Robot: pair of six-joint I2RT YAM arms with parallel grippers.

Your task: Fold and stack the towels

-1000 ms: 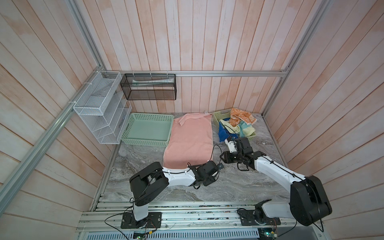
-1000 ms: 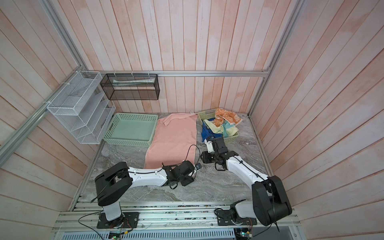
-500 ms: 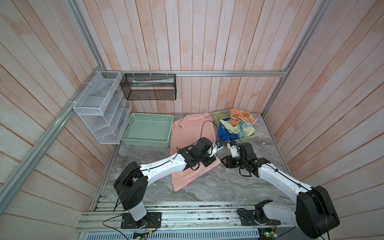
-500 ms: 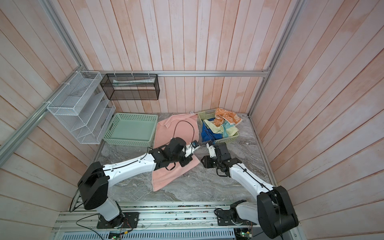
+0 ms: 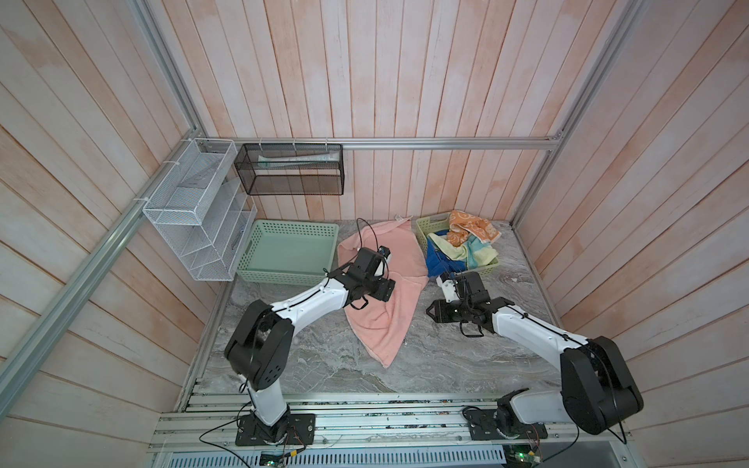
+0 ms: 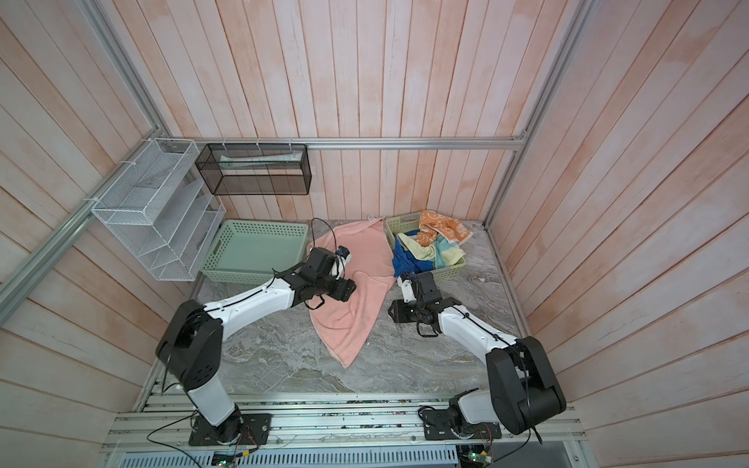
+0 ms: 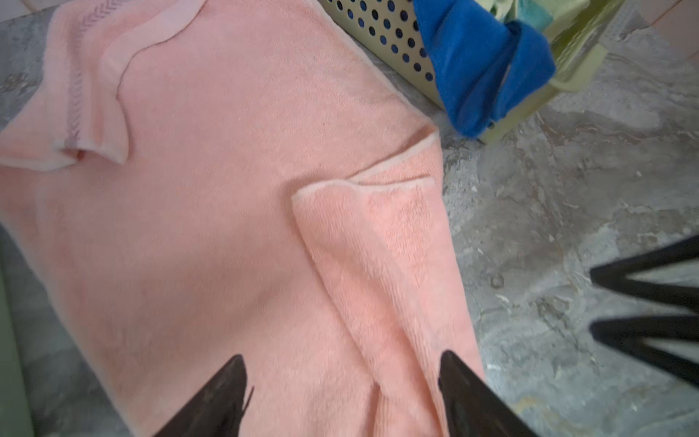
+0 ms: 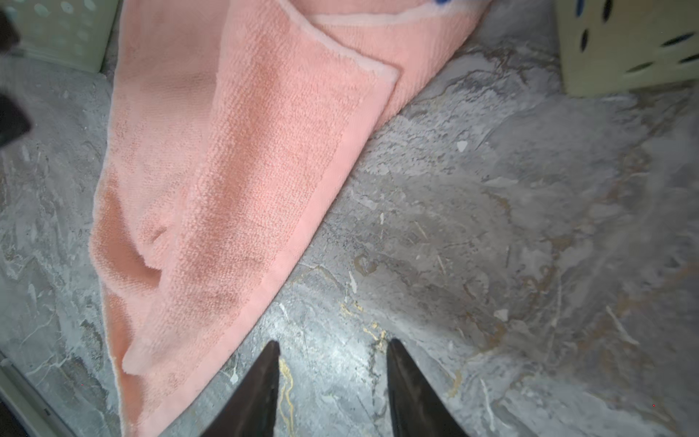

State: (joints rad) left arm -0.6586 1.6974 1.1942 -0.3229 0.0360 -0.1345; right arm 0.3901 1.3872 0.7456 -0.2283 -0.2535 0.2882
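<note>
The pink towel point(image 5: 381, 324) point(image 6: 348, 324) lies on the marble table, one near corner folded back over it in a slanted flap point(image 7: 378, 234) point(image 8: 234, 170). My left gripper point(image 5: 391, 289) point(image 6: 352, 289) point(image 7: 342, 363) hovers over that flap, open, with nothing between its fingers. To the right of the towel's edge my right gripper point(image 5: 429, 312) point(image 6: 391, 312) point(image 8: 333, 348) stands open over bare marble. The blue towel point(image 5: 439, 263) point(image 7: 484, 64), the pale yellow one point(image 5: 450, 249) and the orange one point(image 5: 472, 229) sit crumpled in the pale basket point(image 5: 484, 270).
An empty green basket point(image 5: 283, 277) stands at the back left, touching the pink towel's far corner. A white wire rack point(image 5: 194, 219) and a black mesh box point(image 5: 289, 170) hang on the walls. Bare marble point(image 5: 466, 356) stretches along the front.
The left gripper took the towel's near corner, carried it towards the back and opened, leaving a slanted fold. The right arm stayed almost where it was.
</note>
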